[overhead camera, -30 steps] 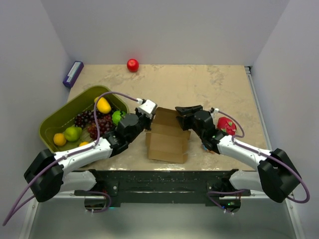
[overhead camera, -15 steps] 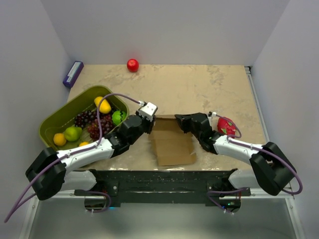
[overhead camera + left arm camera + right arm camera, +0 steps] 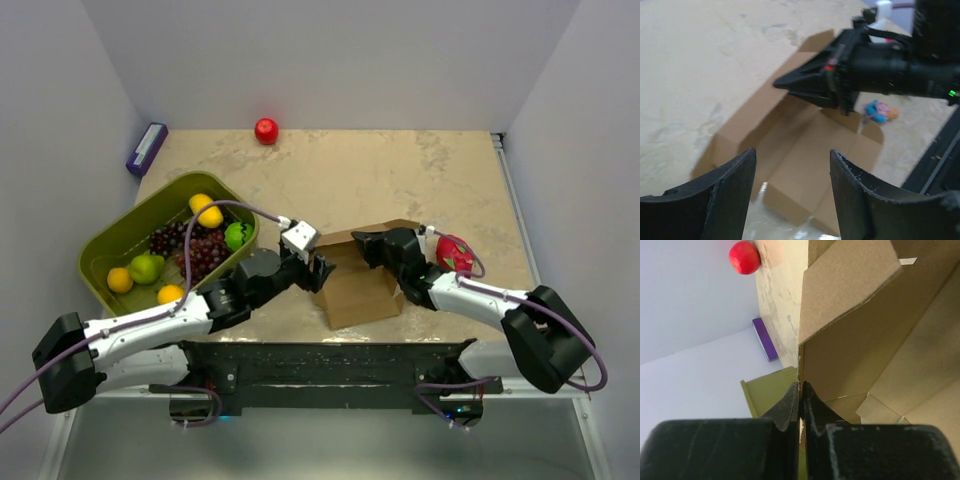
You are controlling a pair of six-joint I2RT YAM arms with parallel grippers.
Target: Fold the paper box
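Note:
The paper box (image 3: 365,283) is plain brown cardboard, partly raised near the table's front edge, with flaps spread and one wall standing up. My right gripper (image 3: 361,243) is shut on the upper edge of that wall. In the right wrist view the thin cardboard (image 3: 865,340) sits pinched between the closed fingertips of the right gripper (image 3: 800,386). My left gripper (image 3: 319,272) is open at the box's left side. The left wrist view shows its fingers (image 3: 737,182) spread above the box's panel (image 3: 805,165), holding nothing, with the right gripper (image 3: 790,82) ahead of them.
An olive-green basket (image 3: 110,238) of fruit stands at the left. A red apple (image 3: 266,131) and a purple block (image 3: 147,148) lie at the back. A pink dragon fruit (image 3: 455,252) sits beside the right arm. A small colourful object (image 3: 880,111) lies past the box.
The left gripper has opened and shifted right and nearer, alongside the box. The right gripper has shut on the box's wall, and the box has turned.

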